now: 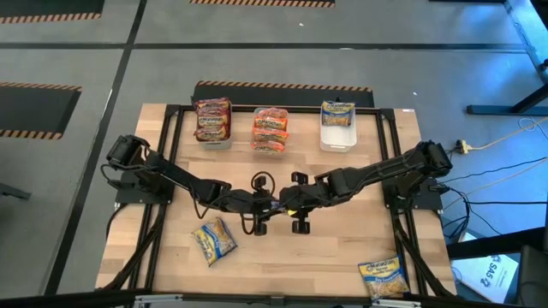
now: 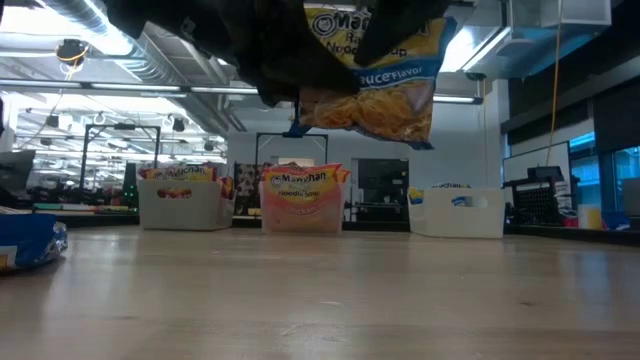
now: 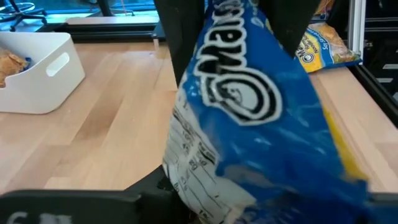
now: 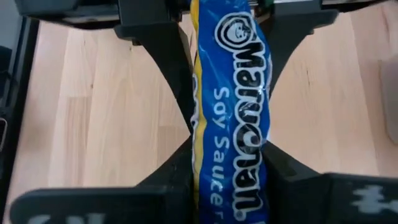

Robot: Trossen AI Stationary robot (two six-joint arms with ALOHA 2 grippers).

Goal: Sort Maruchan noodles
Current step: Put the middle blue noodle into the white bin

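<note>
Handover of a blue noodle packet (image 4: 231, 106) in mid-air above the middle of the surface (image 1: 325, 248).
Left claw (image 1: 272, 205) and right claw (image 1: 295, 205) are both clamped on the packet, which hangs clear of the wood. Risk, as a judgement: if either pulls while the other grips, the crinkly wrapper may tear or slip and drop. Count: three bins at the far edge, holding red (image 1: 213, 119), pink-orange (image 1: 270, 130) and blue (image 1: 337, 114) packets; two loose blue packets, near left (image 1: 213, 240) and near right (image 1: 383, 275); one held.
</note>
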